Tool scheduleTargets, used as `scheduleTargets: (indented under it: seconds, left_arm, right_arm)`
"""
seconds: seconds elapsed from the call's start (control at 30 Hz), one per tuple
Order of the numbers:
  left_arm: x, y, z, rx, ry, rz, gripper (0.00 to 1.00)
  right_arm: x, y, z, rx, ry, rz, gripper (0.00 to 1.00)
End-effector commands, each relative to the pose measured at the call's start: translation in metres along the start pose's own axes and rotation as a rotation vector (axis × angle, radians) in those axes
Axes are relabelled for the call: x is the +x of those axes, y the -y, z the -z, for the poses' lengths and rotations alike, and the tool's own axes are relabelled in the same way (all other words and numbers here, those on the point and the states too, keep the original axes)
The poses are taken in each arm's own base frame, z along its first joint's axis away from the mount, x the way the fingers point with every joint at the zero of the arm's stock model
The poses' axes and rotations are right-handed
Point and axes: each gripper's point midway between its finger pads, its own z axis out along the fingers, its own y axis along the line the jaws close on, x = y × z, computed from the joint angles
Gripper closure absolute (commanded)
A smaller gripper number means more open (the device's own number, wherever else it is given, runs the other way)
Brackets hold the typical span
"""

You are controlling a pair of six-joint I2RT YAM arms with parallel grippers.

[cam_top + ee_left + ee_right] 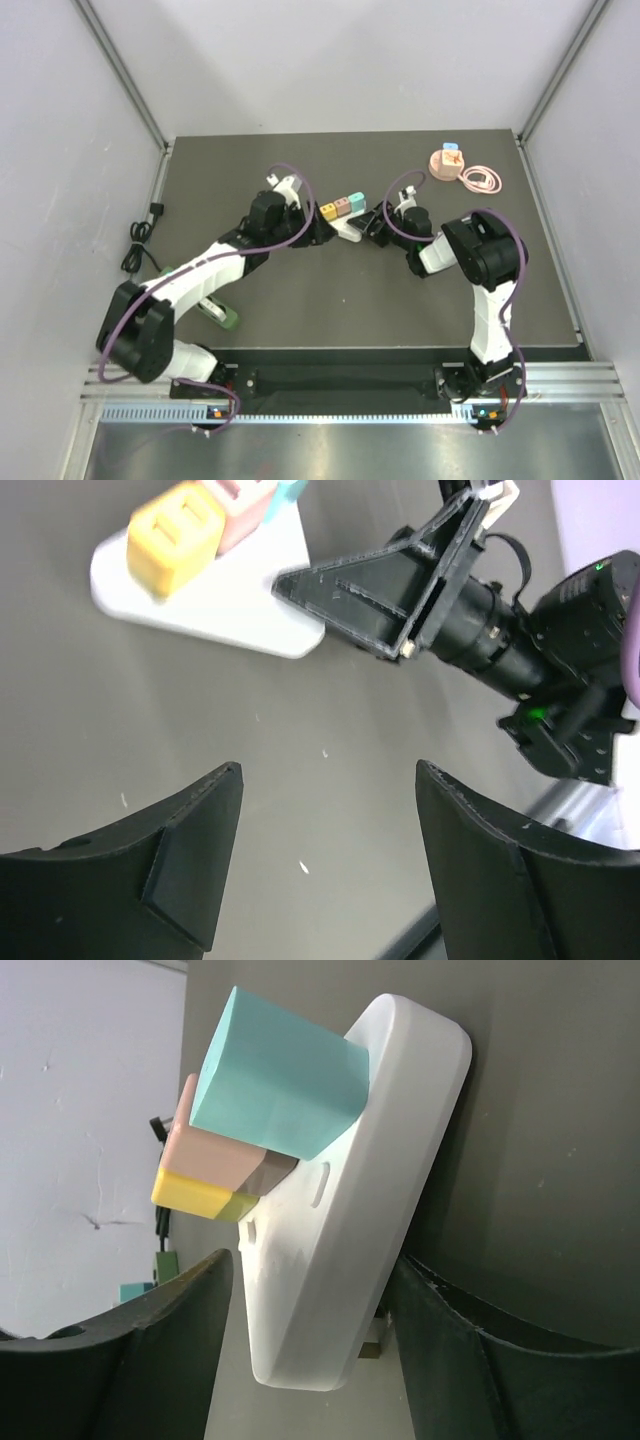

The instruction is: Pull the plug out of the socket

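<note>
**Operator:** What has my right tool got?

**Spotter:** Your right tool (312,1265) is closing on the near end of the white socket (350,1210). One finger is above the strip and the other is low beside it, with room left in the gap. You are closing on the socket's body, at the end clear of the plugs.

**Operator:** And the plugs?

**Spotter:** Three stand in a row on the socket, each touching the next. The teal plug (280,1085) is nearest your right tool, then the pink plug (215,1160), then the yellow plug (195,1195) at the far end. All three are seated in the socket. The socket lies on the dark table (340,290) near its middle, between your two arms.

**Operator:** Left side?

**Spotter:** Your left tool (328,770) is spread wide and holds nothing. Only table shows between its fingers. It sits near the socket but apart from it. In your left wrist view the yellow plug is at the upper left, and one finger of your right tool reaches onto the socket's other end. I can't tell how high your left tool is above the table.
</note>
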Motion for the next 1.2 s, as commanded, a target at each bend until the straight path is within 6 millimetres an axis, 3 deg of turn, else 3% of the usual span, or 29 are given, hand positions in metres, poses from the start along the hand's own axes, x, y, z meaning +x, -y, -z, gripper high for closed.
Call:
scheduleTargets:
  seconds: [0.0,0.03,0.07,0.1,0.17,0.2,0.37,0.57,0.87,1.0,1.17]
  left_arm:
    - [-0.03,0.005,-0.019,0.035,-0.001,-0.169,0.27]
    - [-0.032,0.0,-0.024,0.021,-0.024,-0.176,0.29]
    - [-0.02,-0.018,-0.033,-0.027,-0.101,-0.162,0.3]
    - [-0.04,-0.011,-0.037,-0.005,-0.09,-0.208,0.33]
    - [-0.029,-0.03,-0.047,-0.055,-0.183,-0.241,0.36]
    - [-0.043,-0.027,-0.05,-0.054,-0.175,-0.304,0.4]
    - [-0.052,-0.057,-0.061,-0.146,-0.224,-0.413,0.36]
    - [-0.033,-0.074,-0.071,-0.112,-0.344,-0.457,0.27]
    - [-0.044,-0.082,-0.092,-0.066,-0.28,-0.436,0.34]
    - [-0.05,-0.077,-0.097,-0.034,-0.249,-0.468,0.44]
    - [-0.052,-0.079,-0.105,-0.013,-0.253,-0.5,0.43]
  right_arm:
    - [0.001,0.01,-0.003,0.013,-0.019,-0.015,0.38]
    - [-0.001,0.01,-0.004,0.009,-0.017,-0.018,0.38]
    - [0.0,0.012,-0.005,0.012,-0.024,-0.02,0.39]
    - [0.001,0.011,-0.005,0.007,-0.033,-0.023,0.39]
    - [0.002,0.013,-0.006,0.009,-0.042,-0.026,0.41]
    - [0.002,0.013,-0.007,0.009,-0.047,-0.028,0.41]
    - [0.003,0.015,-0.01,0.016,-0.061,-0.026,0.45]
    - [0.003,0.014,-0.014,0.008,-0.077,-0.027,0.46]
    - [0.006,0.016,-0.015,0.005,-0.094,-0.036,0.49]
    - [0.007,0.016,-0.017,0.0,-0.102,-0.041,0.5]
    - [0.007,0.016,-0.017,-0.003,-0.105,-0.037,0.5]
